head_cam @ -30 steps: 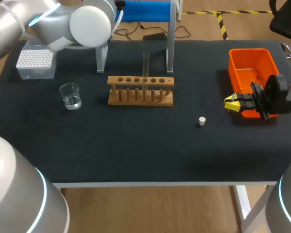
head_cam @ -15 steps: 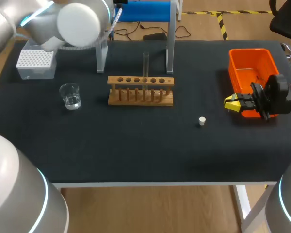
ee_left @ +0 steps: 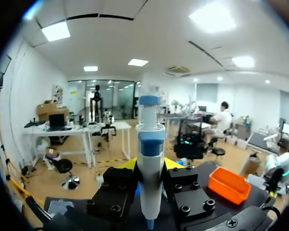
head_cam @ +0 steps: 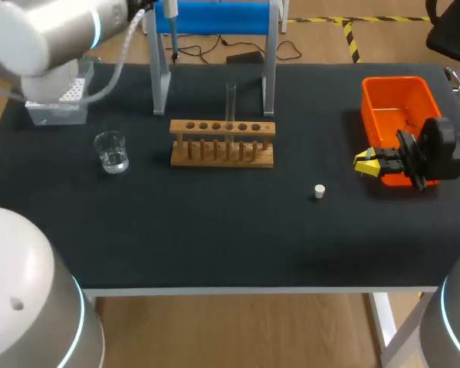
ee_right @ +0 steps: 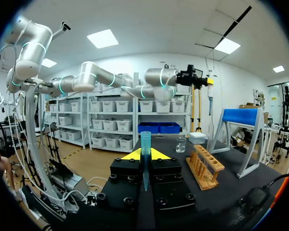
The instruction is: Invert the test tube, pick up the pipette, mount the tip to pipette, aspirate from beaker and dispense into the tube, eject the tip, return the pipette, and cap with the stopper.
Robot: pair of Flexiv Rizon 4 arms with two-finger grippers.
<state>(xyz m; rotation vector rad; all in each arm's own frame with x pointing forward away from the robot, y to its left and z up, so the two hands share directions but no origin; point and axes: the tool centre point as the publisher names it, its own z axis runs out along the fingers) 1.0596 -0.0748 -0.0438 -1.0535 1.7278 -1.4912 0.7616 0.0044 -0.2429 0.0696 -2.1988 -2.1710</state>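
Observation:
My left gripper (ee_left: 150, 166) is shut on a white and blue pipette (ee_left: 150, 178), its body upright between the yellow tips. In the head view the pipette (head_cam: 171, 12) hangs at the back, beside the left leg of the blue-topped stand (head_cam: 215, 17). My right gripper (head_cam: 366, 162) sits in front of the orange bin (head_cam: 402, 92), shut on a clear blue pipette tip (ee_right: 145, 161). A glass test tube (head_cam: 231, 103) stands upright in the wooden rack (head_cam: 222, 144). The beaker (head_cam: 111, 151) with water is left of the rack. The white stopper (head_cam: 319, 191) lies on the mat.
A white tip box (head_cam: 55, 103) sits at the back left, partly under my left arm. The stand's metal legs (head_cam: 269, 73) rise behind the rack. The black mat (head_cam: 215, 230) runs bare in front of the rack and stopper.
My left arm has swung left and back, uncovering the stand, with the pipette now showing beside the stand's left leg. The right arm has not moved.

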